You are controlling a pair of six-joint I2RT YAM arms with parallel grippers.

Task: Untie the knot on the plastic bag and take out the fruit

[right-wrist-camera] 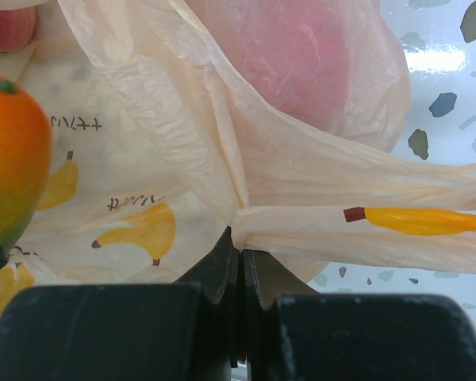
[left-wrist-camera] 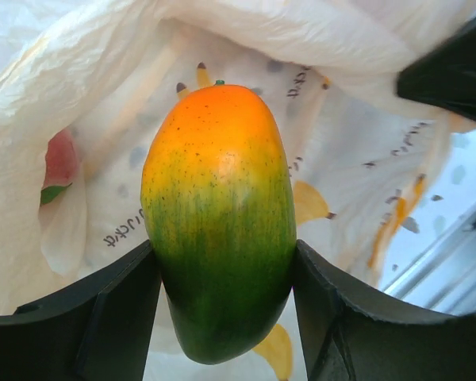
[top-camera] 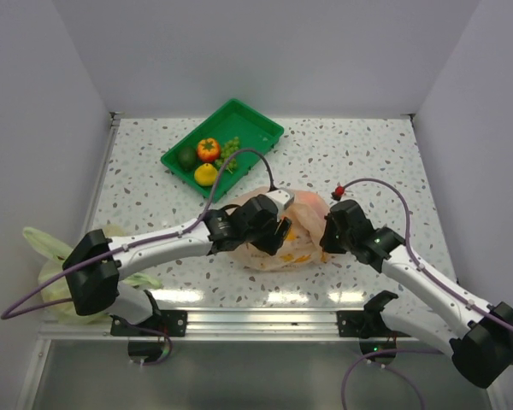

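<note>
The left fingers (left-wrist-camera: 115, 309) are set fairly wide and clamp a toy mango (left-wrist-camera: 218, 206) by its green lower half, one pad on each flank; its orange end points away from the wrist. The mango sits just in the open mouth of the plastic bag (left-wrist-camera: 365, 119), whose pale film with banana prints rises behind and over it. A red fruit with a green leaf (left-wrist-camera: 59, 163) shows through the film on the left.

The right fingers (right-wrist-camera: 219, 270) are pressed together on a gathered fold of the same bag, with only a sliver between the tips. From the pinch, a band of film stretches off to the right over the speckled bench (top-camera: 368, 154). A peach-pink fruit (right-wrist-camera: 293, 55) lies inside the bag, just beyond that fold.

From above, the bag lies at the middle of the bench between the two wrists, the left hand at its near-left edge and the right hand at its right edge.

The left arm bends sharply at the elbow, which juts out to the left of its base at the near-left corner. The right arm comes up from the near-right corner, bent at the elbow.

Behind the bag, well apart, a green tray (top-camera: 261, 124) holds a dark green fruit (top-camera: 186, 157), an orange-red one (top-camera: 208, 149), a yellow one (top-camera: 205, 174) and grapes (top-camera: 229, 152). A yellow-green bag (top-camera: 47, 248) lies by the left arm's base.
</note>
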